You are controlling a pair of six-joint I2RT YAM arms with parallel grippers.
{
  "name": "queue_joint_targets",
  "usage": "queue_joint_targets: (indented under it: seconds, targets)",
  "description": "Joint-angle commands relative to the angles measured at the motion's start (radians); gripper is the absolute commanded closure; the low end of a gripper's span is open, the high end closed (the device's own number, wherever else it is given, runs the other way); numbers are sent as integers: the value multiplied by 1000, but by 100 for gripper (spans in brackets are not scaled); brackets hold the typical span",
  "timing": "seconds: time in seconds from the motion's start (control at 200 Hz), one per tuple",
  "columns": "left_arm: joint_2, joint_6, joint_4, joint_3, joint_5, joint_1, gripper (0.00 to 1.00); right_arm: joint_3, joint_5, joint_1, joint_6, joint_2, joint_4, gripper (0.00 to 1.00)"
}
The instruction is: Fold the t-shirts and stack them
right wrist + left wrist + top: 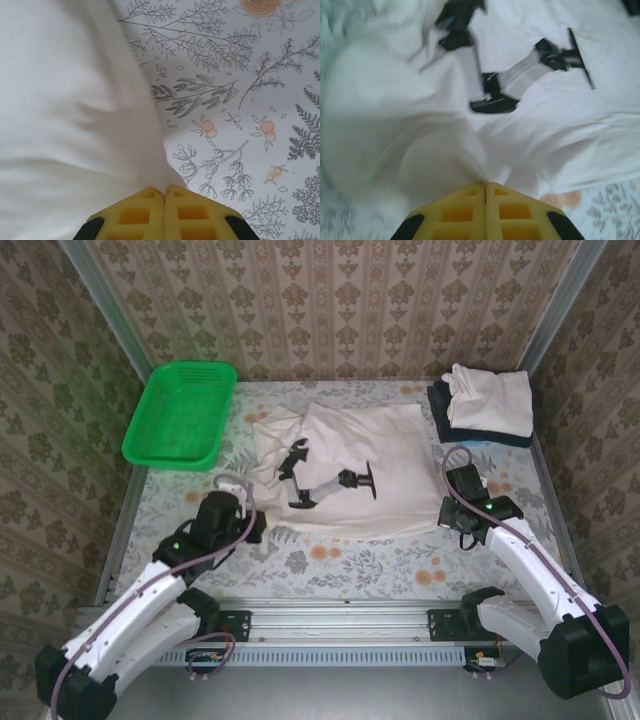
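Across the floral table [350,562], a rumpled cream t-shirt [395,445] sprawls.

Staged robot lab cell, beige damask-patterned wallpaper panels [330,300] on three sides, grey aluminium corner posts [105,305], floral-printed surface [350,565], silver aluminium mounting rail [340,625].

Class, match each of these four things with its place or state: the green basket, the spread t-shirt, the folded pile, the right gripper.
1 basket
2 spread t-shirt
3 folded pile
4 right gripper

a far right corner
b shut on the shirt's edge
c far left
d flat in the middle, black print up

Pairs: 1-c, 2-d, 3-a, 4-b
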Motion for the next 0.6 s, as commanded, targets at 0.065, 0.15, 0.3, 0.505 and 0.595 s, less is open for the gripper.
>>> queue_joint_targets:
  seconds: [0.065, 0.15, 0.3, 0.505, 0.595]
  targets:
    - [-137, -108, 6, -41, -62, -10, 38, 101, 27, -7, 23, -37, -36, 74]
    - [-86, -51, 49, -9, -91, -6, 32, 149, -51, 7, 12, -23, 1, 61]
    - [226, 72, 133, 171, -119, 33, 27, 201, -87, 140, 14, 49, 134, 52]
    - [873, 190, 190, 622, -34, 172, 46, 235, -179, 213, 52, 387, 388, 49]
    - [1129, 222, 129, 874, -9, 235, 46, 253, -170, 216, 62, 522, 413, 49]
